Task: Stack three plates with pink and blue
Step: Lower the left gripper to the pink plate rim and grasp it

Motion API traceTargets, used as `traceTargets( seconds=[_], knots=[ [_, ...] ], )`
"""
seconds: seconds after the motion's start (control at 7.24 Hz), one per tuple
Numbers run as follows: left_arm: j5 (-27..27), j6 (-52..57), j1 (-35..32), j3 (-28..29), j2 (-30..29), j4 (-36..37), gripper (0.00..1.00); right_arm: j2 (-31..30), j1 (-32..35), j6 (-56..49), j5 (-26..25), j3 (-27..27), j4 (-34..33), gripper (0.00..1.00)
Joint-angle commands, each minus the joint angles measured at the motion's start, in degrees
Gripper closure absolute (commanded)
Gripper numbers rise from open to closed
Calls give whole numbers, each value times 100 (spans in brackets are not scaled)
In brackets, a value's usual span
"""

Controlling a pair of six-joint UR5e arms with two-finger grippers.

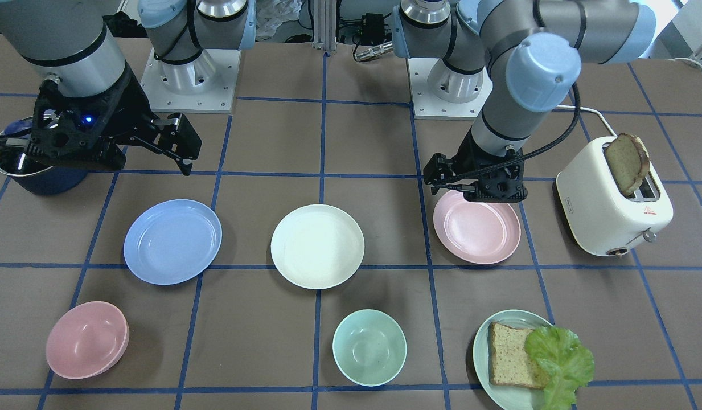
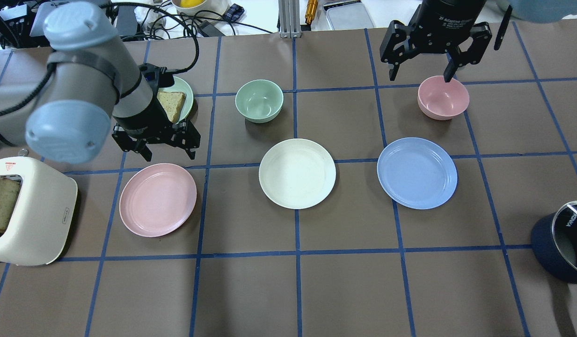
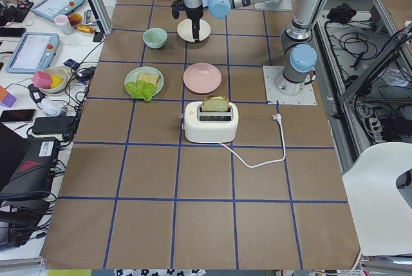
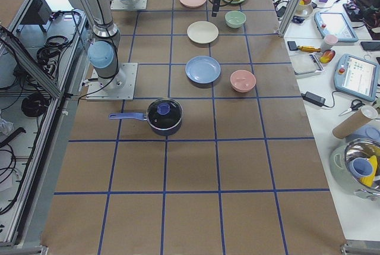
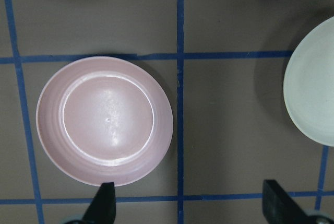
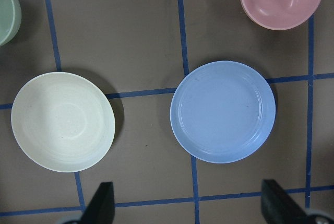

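Well, my left fingers [image 5: 103, 207] are spread wide and hold nothing, hanging above the bench [image 2: 316, 290] close to the pink plate [image 5: 104, 122] without touching it. My right fingers [image 6: 103, 203] are just as wide apart and empty, high over the blue plate [image 6: 223, 110]. All three plates lie flat in a row, apart from each other, the cream plate [image 2: 297, 173] between pink and blue; none is stacked. Beyond them sit a mint bowl [image 2: 259, 100] and a pink bowl [image 2: 442, 97]; a toaster [image 1: 612, 210] stands beside the pink plate.
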Motion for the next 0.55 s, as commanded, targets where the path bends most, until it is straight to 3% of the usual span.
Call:
traceTargets(
  seconds=[0.0,0.41],
  knots=[
    [170,77,5,-1154,-321,1628,0,0,-39,-22,0,15,-35,0],
    [180,51,49,-1562,-683,2107,0,0,-100,-40,-9,32,-35,0]
  ],
)
